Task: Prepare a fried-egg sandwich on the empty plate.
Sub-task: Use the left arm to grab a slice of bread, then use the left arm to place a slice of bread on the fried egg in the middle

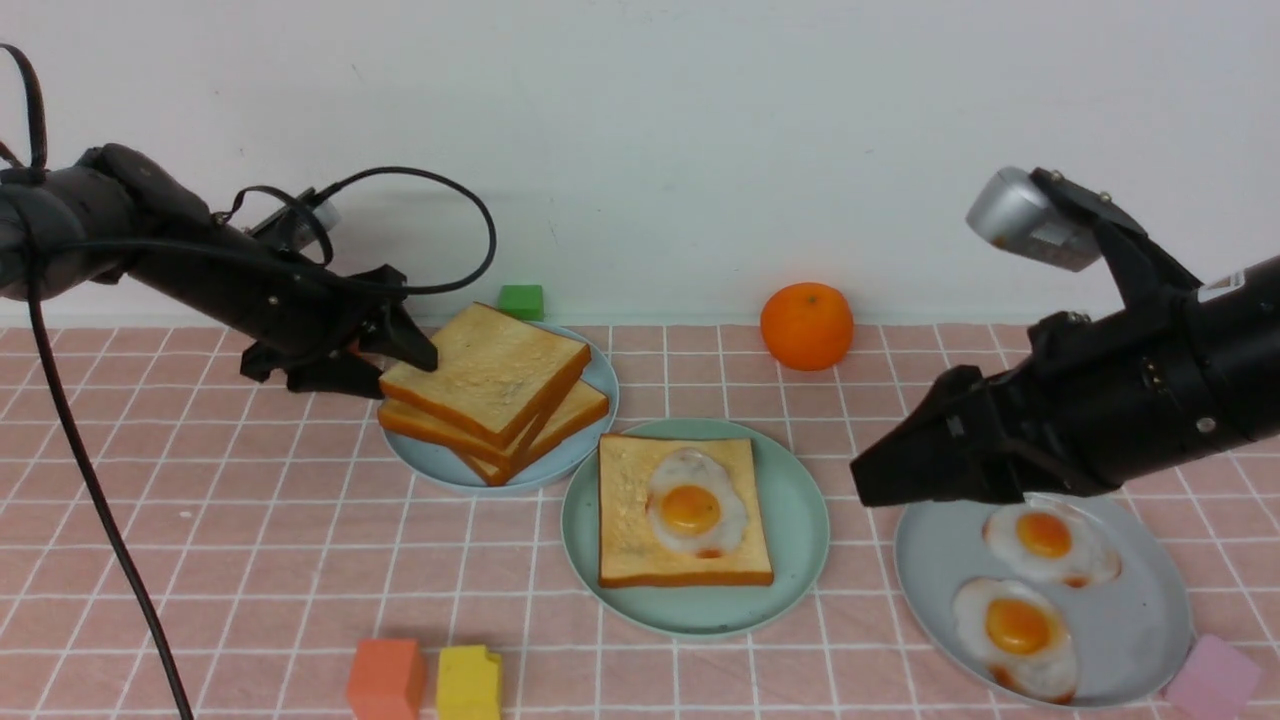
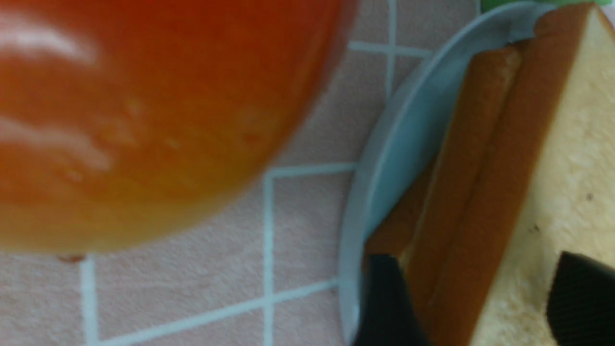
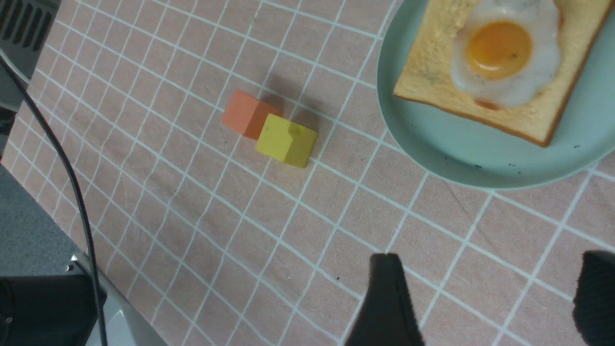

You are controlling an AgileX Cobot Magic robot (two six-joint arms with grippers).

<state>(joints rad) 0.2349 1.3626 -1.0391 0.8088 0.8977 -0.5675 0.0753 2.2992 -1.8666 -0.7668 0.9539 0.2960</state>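
The mint-green plate (image 1: 800, 520) at the table's middle holds one toast slice (image 1: 625, 520) with a fried egg (image 1: 692, 505) on top. They also show in the right wrist view: plate (image 3: 456, 158), toast (image 3: 432, 72), egg (image 3: 502, 53). A pile of plain toast (image 1: 490, 370) lies on the pale blue plate (image 1: 440, 465). My left gripper (image 1: 408, 368) is open, its jaws straddling the left corner of the top slice (image 2: 552, 168), one finger under it and one over it. My right gripper (image 1: 865, 482) is open and empty, above the cloth to the right of the green plate.
A grey plate (image 1: 1130, 620) at the right holds two more fried eggs. An orange (image 1: 806, 325) and a green block (image 1: 521, 300) sit at the back. Orange (image 1: 385, 680), yellow (image 1: 468, 683) and pink (image 1: 1213, 678) blocks lie at the front. A round orange-red object (image 2: 144, 120) sits beside the blue plate.
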